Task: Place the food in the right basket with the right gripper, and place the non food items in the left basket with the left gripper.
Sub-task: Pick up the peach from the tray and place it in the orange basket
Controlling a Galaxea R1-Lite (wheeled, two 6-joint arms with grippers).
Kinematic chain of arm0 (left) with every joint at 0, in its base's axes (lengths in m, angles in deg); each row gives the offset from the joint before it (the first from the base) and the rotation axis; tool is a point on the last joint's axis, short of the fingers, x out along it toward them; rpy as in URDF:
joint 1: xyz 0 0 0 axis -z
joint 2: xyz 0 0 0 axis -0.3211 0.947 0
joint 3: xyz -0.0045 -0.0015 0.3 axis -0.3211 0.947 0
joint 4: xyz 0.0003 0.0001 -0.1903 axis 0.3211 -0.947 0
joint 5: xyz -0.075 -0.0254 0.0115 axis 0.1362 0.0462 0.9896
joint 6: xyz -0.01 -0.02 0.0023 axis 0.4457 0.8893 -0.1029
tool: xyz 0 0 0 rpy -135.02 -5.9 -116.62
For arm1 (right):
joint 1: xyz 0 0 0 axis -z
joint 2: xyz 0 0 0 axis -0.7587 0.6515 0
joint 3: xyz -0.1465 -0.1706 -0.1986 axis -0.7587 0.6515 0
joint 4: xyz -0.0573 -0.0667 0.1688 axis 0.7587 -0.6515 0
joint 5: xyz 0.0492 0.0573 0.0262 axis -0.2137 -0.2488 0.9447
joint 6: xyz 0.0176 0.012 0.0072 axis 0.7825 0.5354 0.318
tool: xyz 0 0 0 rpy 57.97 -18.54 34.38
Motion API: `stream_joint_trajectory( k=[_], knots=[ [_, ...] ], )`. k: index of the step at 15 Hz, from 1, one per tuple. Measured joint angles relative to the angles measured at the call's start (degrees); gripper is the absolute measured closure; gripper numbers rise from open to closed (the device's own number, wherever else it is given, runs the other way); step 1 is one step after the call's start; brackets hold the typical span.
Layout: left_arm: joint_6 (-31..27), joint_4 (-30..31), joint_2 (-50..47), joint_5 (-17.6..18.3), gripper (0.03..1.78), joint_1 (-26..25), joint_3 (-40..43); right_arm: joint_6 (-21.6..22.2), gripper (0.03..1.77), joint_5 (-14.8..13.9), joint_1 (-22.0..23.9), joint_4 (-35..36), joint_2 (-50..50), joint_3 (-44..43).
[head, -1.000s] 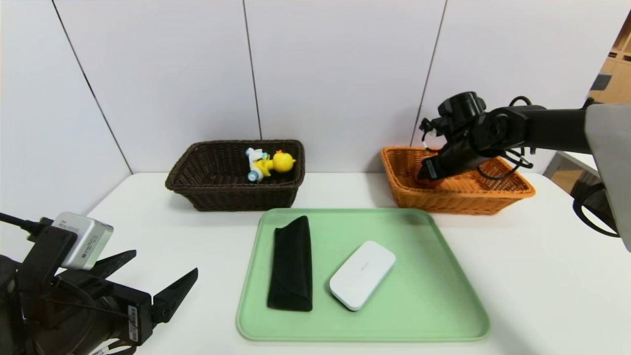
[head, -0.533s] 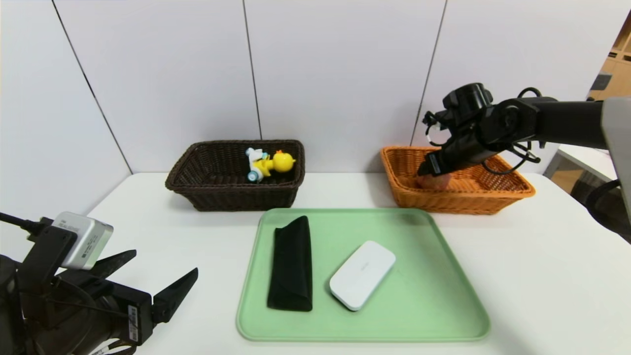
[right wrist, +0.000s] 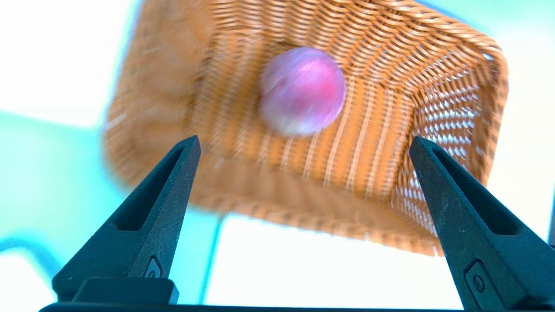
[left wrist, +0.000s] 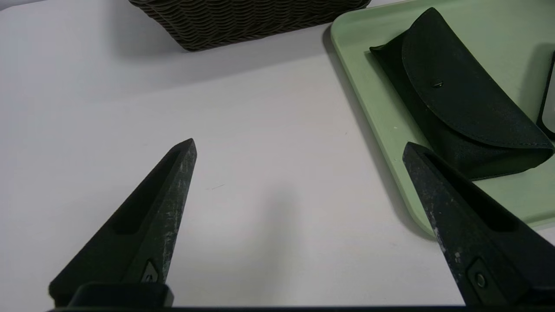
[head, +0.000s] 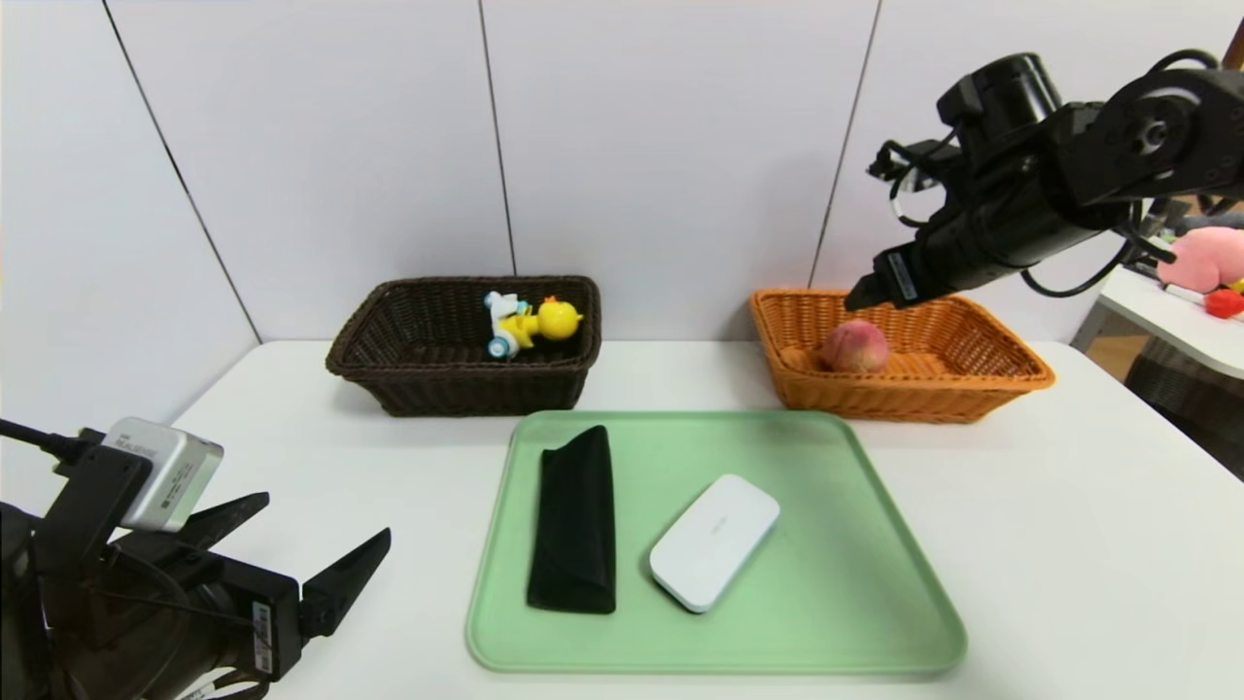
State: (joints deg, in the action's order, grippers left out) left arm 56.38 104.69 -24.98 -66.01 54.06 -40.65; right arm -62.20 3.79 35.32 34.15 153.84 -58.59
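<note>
A pink peach (head: 855,346) (right wrist: 302,90) lies inside the orange right basket (head: 1011,374) (right wrist: 438,65). My right gripper (head: 865,292) (right wrist: 303,145) hangs open above that basket, clear of the peach, with nothing between its fingers. On the green tray (head: 855,544) lie a black glasses case (head: 575,520) (left wrist: 459,108) and a white flat box (head: 714,541). A yellow duck toy (head: 535,321) rests in the dark brown left basket (head: 389,360). My left gripper (head: 321,544) (left wrist: 299,145) is open and empty, low over the table to the left of the tray.
The tray's left rim (left wrist: 368,112) runs close beside one finger of the left gripper. A corner of the dark basket (left wrist: 243,21) stands beyond it. A side table with a pink plush toy (head: 1205,258) is at the far right.
My right gripper opened, let go of the peach inside the orange basket and rose up and to the right. The peach now lies uncovered. The left arm has not moved.
</note>
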Motion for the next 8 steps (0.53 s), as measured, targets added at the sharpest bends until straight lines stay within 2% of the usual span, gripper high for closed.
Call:
stream_joint_trajectory(
  k=[3,8],
  knots=[
    [-0.01,0.0,-0.02,0.0,0.12,0.02,-0.05,0.41,0.12,0.05,-3.06,-2.32,-6.64,2.79],
    [-0.01,-0.06,-0.37,0.02,0.12,0.0,0.12,1.88,0.11,0.28,-7.08,-2.32,-17.25,14.23]
  ],
)
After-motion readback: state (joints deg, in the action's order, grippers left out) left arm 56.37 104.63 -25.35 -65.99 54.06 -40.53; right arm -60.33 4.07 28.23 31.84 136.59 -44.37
